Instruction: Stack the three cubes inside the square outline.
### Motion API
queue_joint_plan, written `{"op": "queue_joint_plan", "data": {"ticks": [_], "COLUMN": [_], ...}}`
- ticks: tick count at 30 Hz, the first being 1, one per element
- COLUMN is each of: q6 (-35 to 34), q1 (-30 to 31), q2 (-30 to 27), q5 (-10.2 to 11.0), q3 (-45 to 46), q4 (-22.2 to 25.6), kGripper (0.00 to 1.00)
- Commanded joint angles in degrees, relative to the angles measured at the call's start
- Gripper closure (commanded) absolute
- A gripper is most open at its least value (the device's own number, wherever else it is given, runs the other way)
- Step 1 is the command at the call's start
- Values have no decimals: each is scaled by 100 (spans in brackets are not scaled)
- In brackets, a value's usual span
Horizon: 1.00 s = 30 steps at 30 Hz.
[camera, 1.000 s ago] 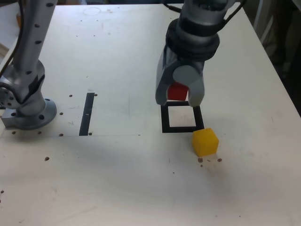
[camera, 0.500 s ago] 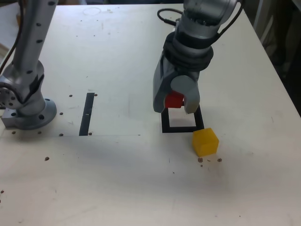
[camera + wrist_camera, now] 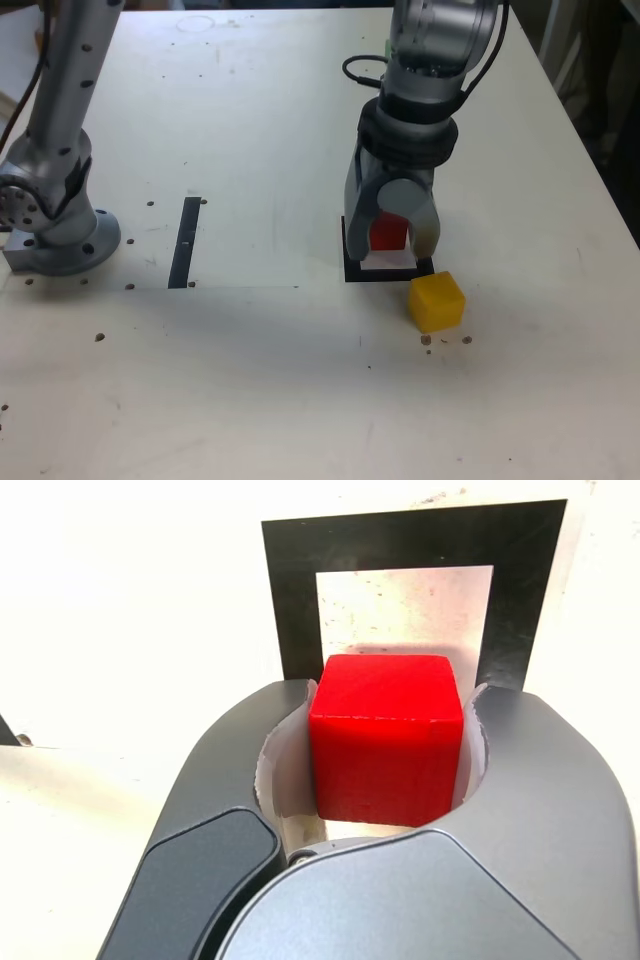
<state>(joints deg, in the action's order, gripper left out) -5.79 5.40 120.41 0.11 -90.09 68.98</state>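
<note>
A: Exterior view, left to right. What sits along the edges?

B: Arm base at the table's left edge. Right of it, a straight black strip, apart from everything else. Wide bare tabletop between strip and square outline; bare also across the whole near side.

A: Gripper?

B: Gripper points down over the square outline, jaws closed on the red cube. Wrist view confirms: both pads press the sides of the red cube, and the black frame with its pale centre lies directly beyond it.

A: Is the cube resting on the table?

B: Cannot tell. It is low, within the frame's area.

A: Further right?

B: Yellow cube, just beside the outline's near right corner, outside it. Open table beyond, to the right edge.

A: Cube appearance?

B: Solid red, glossy, sharp-edged.
</note>
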Motion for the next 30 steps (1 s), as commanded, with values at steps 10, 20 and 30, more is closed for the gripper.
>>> {"op": "queue_joint_plan", "data": {"ticks": [10,20,30], "q6": [41,49,91], "q1": [-92,-92,-92], "q2": [119,125,-2], "q5": [25,30,10], "q3": [194,263,274], "q4": [-268,-239,-100], "kGripper": [64,49,0]}}
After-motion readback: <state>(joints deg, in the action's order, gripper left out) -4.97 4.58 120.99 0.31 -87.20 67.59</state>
